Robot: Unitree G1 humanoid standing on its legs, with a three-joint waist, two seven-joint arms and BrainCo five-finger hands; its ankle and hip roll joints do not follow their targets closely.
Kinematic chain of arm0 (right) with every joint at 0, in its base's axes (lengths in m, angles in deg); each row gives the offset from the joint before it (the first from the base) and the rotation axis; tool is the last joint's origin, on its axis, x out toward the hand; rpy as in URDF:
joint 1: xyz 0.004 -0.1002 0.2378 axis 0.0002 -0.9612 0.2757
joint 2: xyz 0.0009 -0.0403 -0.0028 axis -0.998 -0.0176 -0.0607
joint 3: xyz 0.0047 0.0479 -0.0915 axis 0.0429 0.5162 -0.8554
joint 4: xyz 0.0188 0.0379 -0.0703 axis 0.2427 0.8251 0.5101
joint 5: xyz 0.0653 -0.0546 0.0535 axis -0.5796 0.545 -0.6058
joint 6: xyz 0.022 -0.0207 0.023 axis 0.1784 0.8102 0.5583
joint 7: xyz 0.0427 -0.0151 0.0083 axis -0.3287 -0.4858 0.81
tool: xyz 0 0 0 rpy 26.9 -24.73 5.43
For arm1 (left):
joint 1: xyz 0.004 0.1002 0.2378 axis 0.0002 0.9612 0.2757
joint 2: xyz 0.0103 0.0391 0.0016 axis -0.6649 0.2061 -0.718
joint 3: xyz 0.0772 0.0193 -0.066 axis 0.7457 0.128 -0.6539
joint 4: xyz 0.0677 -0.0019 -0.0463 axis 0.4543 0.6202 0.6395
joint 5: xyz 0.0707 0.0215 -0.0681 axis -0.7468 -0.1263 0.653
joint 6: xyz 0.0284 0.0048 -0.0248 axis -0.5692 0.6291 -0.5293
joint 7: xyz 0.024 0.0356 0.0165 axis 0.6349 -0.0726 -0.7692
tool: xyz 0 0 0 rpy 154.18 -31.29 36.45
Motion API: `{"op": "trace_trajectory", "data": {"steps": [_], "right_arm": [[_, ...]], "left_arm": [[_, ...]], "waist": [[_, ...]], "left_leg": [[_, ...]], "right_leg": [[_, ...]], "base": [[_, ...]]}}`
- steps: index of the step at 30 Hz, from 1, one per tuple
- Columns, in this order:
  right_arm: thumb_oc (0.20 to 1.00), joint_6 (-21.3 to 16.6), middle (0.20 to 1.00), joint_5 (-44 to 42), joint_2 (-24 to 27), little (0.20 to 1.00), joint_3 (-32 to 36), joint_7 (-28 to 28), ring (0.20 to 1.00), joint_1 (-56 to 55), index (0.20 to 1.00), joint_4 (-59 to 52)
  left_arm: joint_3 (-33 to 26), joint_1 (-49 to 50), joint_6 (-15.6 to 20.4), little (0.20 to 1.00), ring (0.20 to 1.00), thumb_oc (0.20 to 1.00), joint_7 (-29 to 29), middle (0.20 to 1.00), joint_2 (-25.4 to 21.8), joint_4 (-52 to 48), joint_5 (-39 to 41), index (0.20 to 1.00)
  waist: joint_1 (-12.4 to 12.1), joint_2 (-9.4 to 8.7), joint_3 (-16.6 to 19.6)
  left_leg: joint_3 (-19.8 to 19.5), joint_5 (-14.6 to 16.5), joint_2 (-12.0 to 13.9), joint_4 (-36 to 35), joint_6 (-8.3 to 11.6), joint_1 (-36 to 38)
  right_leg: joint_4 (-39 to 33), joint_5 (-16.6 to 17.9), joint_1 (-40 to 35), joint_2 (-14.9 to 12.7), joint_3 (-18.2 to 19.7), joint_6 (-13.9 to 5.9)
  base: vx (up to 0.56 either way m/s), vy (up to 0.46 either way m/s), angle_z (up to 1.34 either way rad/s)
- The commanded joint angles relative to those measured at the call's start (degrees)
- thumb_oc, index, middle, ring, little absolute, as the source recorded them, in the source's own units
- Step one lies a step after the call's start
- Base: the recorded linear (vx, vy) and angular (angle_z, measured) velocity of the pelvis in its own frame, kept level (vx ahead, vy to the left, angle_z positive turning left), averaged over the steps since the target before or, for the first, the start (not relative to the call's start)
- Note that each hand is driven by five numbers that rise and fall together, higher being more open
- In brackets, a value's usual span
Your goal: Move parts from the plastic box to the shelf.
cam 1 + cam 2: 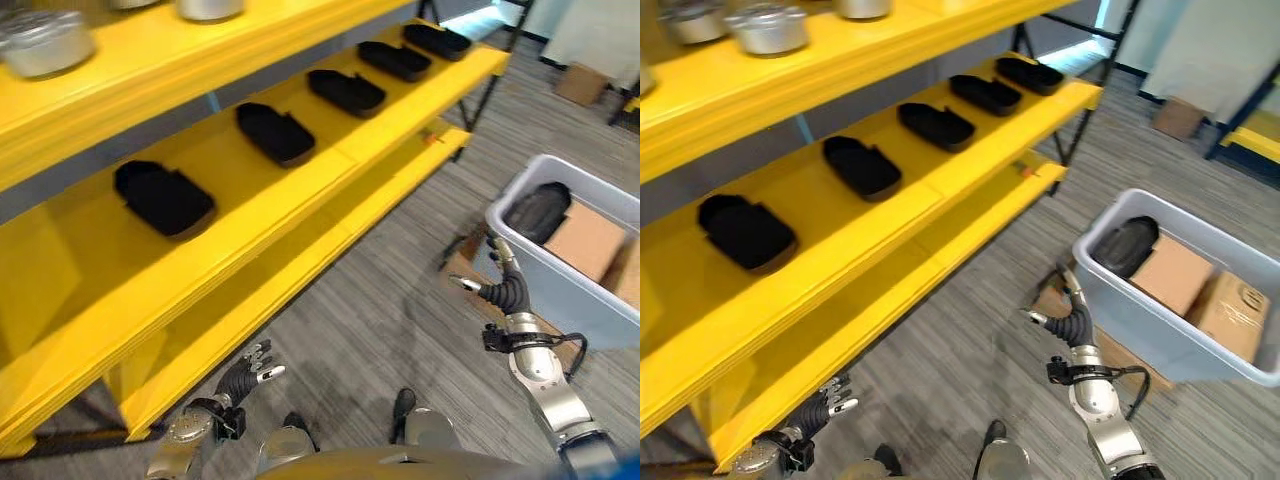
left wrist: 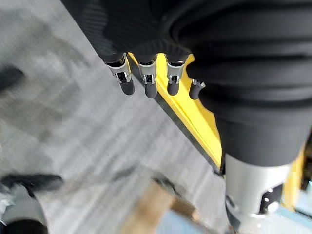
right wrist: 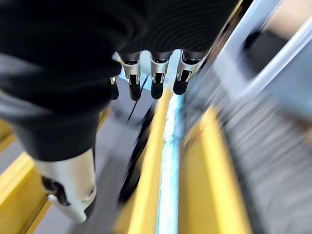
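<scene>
Left eye view: black part (image 1: 538, 211) inside plastic box (image 1: 560, 293), beyond right hand (image 1: 503, 283), fingers loose, empty, beside box wall; left hand (image 1: 245, 377) relaxed, empty, well apart

light: bright, even, you get glare off the yellow shelf (image 1: 330, 170) upper left | shadows: soft, under shelf boards | blur: your right wrist view heavily streaked, left wrist view soft at bottom | eye views: mild smear at edges
</scene>
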State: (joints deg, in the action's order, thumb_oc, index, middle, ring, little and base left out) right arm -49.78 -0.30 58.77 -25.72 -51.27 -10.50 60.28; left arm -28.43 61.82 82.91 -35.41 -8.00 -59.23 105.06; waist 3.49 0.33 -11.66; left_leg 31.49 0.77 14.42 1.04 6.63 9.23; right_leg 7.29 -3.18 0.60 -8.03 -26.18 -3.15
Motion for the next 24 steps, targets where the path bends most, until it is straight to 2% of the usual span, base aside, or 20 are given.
{"op": "trace_trajectory", "data": {"steps": [1, 3, 6, 7, 10, 11, 14, 15, 17, 18, 20, 21, 23, 24], "right_arm": [[1.0, -0.1, 1.0, 2.6, -0.3, 1.0, 3.0, -5.7, 1.0, 2.9, 1.0, -4.3], [1.0, 2.5, 1.0, 4.8, 0.3, 1.0, 4.4, -10.4, 1.0, 2.8, 1.0, -3.8], [1.0, 2.6, 1.0, 5.6, 1.1, 1.0, 6.7, -14.8, 1.0, 2.1, 1.0, -2.3], [1.0, 1.2, 1.0, 6.2, 1.3, 1.0, 8.1, -14.9, 1.0, 1.4, 1.0, -0.9], [1.0, 0.6, 1.0, 5.0, 1.5, 1.0, 8.9, -14.2, 1.0, 1.0, 1.0, 0.3], [1.0, -0.8, 1.0, 5.3, 1.7, 1.0, 9.2, -12.7, 1.0, 0.8, 1.0, 1.4], [1.0, -1.4, 1.0, 4.3, 2.1, 1.0, 8.4, -11.0, 1.0, 0.5, 1.0, 0.9], [1.0, -1.4, 1.0, 3.8, 2.3, 1.0, 8.3, -10.4, 1.0, 0.3, 1.0, 0.6], [1.0, -1.8, 1.0, 3.7, 2.4, 1.0, 8.1, -9.9, 1.0, 0.2, 1.0, 0.5], [1.0, -3.2, 1.0, 2.4, 2.3, 1.0, 6.9, -9.5, 1.0, 0.4, 1.0, 0.9], [1.0, -4.2, 1.0, 2.2, 2.1, 1.0, 6.5, -8.6, 1.0, 0.5, 1.0, 1.3], [1.0, -4.4, 1.0, 2.2, 2.0, 1.0, 6.2, -8.0, 1.0, 0.5, 1.0, 1.1], [1.0, -3.9, 1.0, 1.4, 2.0, 1.0, 5.3, -7.1, 1.0, -0.2, 1.0, 0.0], [1.0, -3.4, 1.0, 0.6, 2.1, 1.0, 4.7, -5.8, 1.0, -1.1, 1.0, -0.7]], "left_arm": [[0.1, -2.6, 2.8, 1.0, 1.0, 1.0, -0.3, 1.0, -0.9, -3.2, 0.9, 1.0], [-0.1, -2.4, 2.2, 1.0, 1.0, 1.0, 0.2, 1.0, -0.3, -2.9, 0.7, 1.0], [-0.4, -1.9, 2.3, 1.0, 1.0, 1.0, 0.7, 1.0, 0.2, -3.2, 1.1, 1.0], [-0.5, -2.0, 2.4, 1.0, 1.0, 1.0, 0.5, 1.0, 0.1, -3.8, 0.8, 1.0], [-0.1, -2.5, 3.0, 1.0, 1.0, 1.0, 1.5, 1.0, -0.3, -4.3, 0.3, 1.0], [0.4, -3.5, 2.6, 1.0, 1.0, 1.0, 2.7, 1.0, -0.7, -4.9, 0.8, 1.0], [0.8, -5.1, 2.8, 1.0, 1.0, 1.0, 4.6, 1.0, -1.0, -5.1, 0.7, 1.0], [1.0, -5.7, 3.9, 1.0, 1.0, 1.0, 5.3, 1.0, -0.9, -5.2, 0.7, 1.0], [1.2, -6.3, 4.8, 1.0, 1.0, 1.0, 6.8, 1.0, -0.9, -5.9, 1.0, 1.0], [1.3, -7.2, 5.5, 1.0, 1.0, 1.0, 9.8, 1.0, -0.4, -7.6, 1.3, 1.0], [0.9, -7.0, 4.8, 1.0, 1.0, 1.0, 10.7, 1.0, -0.3, -8.9, 1.2, 1.0], [0.6, -6.7, 4.2, 1.0, 1.0, 1.0, 10.8, 1.0, -0.5, -9.6, 0.4, 1.0], [0.5, -5.8, 4.0, 1.0, 1.0, 1.0, 11.1, 1.0, -1.1, -9.9, -0.8, 1.0], [0.5, -5.1, 4.2, 1.0, 1.0, 1.0, 11.3, 1.0, -1.3, -10.0, -0.8, 1.0]], "waist": [[-2.5, -2.61, -0.9], [-1.9, -2.79, -0.5], [-0.6, -3.11, -0.6], [0.5, -3.31, -1.0], [1.2, -3.39, -1.3], [2.1, -3.36, -1.6], [3.1, -3.24, -1.8], [3.5, -3.05, -1.8], [3.7, -2.98, -1.8], [2.9, -2.64, -2.3], [2.2, -2.39, -2.6], [1.8, -2.42, -2.7], [1.8, -1.82, -2.7], [1.1, -1.33, -2.8]], "left_leg": [[-2.5, 1.4, -3.3, 1.7, -3.5, -1.2], [-1.8, 1.1, -2.0, 2.1, -2.58, -1.2], [-1.1, 1.1, 0.0, 3.6, -1.74, -1.2], [-0.1, 1.2, 1.7, 5.1, -1.12, -1.4], [0.5, 0.6, 3.4, 6.8, -0.54, -1.9], [1.0, -0.5, 4.9, 8.7, 0.03, -2.2], [2.2, -2.0, 6.7, 11.2, 1.01, -1.8], [2.5, -3.3, 7.5, 12.4, 1.79, -1.7], [2.5, -3.8, 7.7, 13.7, 2.19, -1.9], [-2.3, -3.4, 5.4, 18.3, 1.93, -4.9], [-5.9, -1.2, 1.8, 19.0, 0.61, -6.8], [-6.4, -1.5, -0.3, 18.2, -0.91, -7.9], [-6.9, -0.3, -4.1, 12.7, -1.89, -8.2], [-9.3, -1.1, -6.5, 7.3, -1.97, -9.5]], "right_leg": [[-1.6, 3.8, -4.7, -7.0, 3.0, -7.96], [-1.9, 3.4, -4.9, -6.5, 3.0, -7.31], [-1.6, 3.0, -4.3, -5.4, 3.9, -6.0], [-0.6, 1.9, -3.9, -4.3, 4.2, -4.77], [0.5, 0.8, -3.4, -3.5, 4.6, -3.79], [1.5, -0.1, -3.0, -2.8, 4.7, -2.87], [1.8, -0.7, -2.5, -2.0, 4.5, -1.8], [1.4, -0.7, -2.6, -1.4, 4.4, -1.36], [0.8, -0.6, -2.8, -1.0, 4.5, -1.03], [-0.8, -0.5, -3.5, 0.6, 6.7, -0.4], [-1.5, -0.1, -3.7, 0.9, 8.6, -0.61], [-2.4, 1.2, -3.4, 1.1, 9.3, -0.25], [-3.3, 1.7, -4.1, 1.5, 10.7, -1.02], [-3.7, 1.5, -4.8, 1.7, 12.1, -1.61]], "base": [[0.14, -0.391, -0.51], [0.16, -0.424, -0.64], [0.16, -0.457, -0.67], [0.12, -0.358, -0.73], [0.11, -0.334, -0.63], [0.08, -0.262, -0.19], [0.09, -0.33, -0.35], [0.07, -0.214, -0.3], [0.1, -0.212, -0.52], [0.15, -0.235, -0.46], [0.13, -0.152, -0.52], [0.12, -0.054, -0.8], [0.25, 0.064, -0.72], [0.29, 0.155, -0.37]]}}
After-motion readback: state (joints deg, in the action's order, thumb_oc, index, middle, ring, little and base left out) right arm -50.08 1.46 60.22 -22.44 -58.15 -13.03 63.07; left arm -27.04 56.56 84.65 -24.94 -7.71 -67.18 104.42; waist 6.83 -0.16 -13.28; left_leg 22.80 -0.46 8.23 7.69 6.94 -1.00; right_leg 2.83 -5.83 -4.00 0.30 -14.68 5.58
